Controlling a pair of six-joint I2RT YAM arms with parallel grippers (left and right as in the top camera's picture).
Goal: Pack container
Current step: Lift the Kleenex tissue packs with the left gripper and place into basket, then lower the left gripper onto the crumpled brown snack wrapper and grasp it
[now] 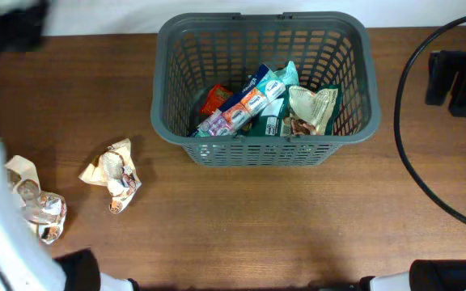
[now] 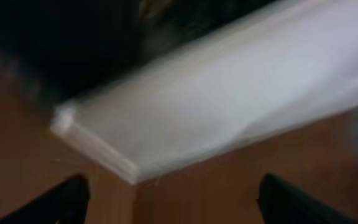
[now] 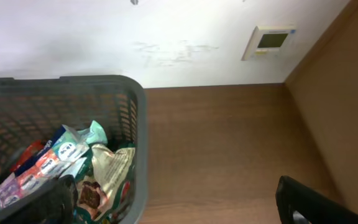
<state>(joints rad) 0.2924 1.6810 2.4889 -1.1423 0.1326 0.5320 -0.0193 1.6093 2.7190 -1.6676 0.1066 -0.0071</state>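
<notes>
1. The left gripper [image 2: 173,190] is closest to its camera. Its dark fingers [image 2: 61,202] are spread with nothing between them, so it is released and empty above bare bench [image 1: 241,234]. That view is badly blurred.
2. The right gripper [image 3: 176,196] is also spread wide and holds nothing. It faces the right end of the container.
3. The container [image 1: 261,152] sits upright at the far centre of the bench, mouth up. Its long axis runs left to right. Snack packets [image 1: 249,107] lie inside, heaped toward the centre and right.
4. A crumpled packet [image 1: 113,174] lies loose on the bench, near left of the container. A second packet [image 1: 37,202] lies further left, at the edge.
5. The step in hand is probably fetching a loose packet with the left gripper.
   - Come straight down and straddle the crumpled bulk.
   - Pinch a raised fold rather than scraping the bench.
   - Lift above the rim before moving right.
   - Release over the emptier left half.
</notes>
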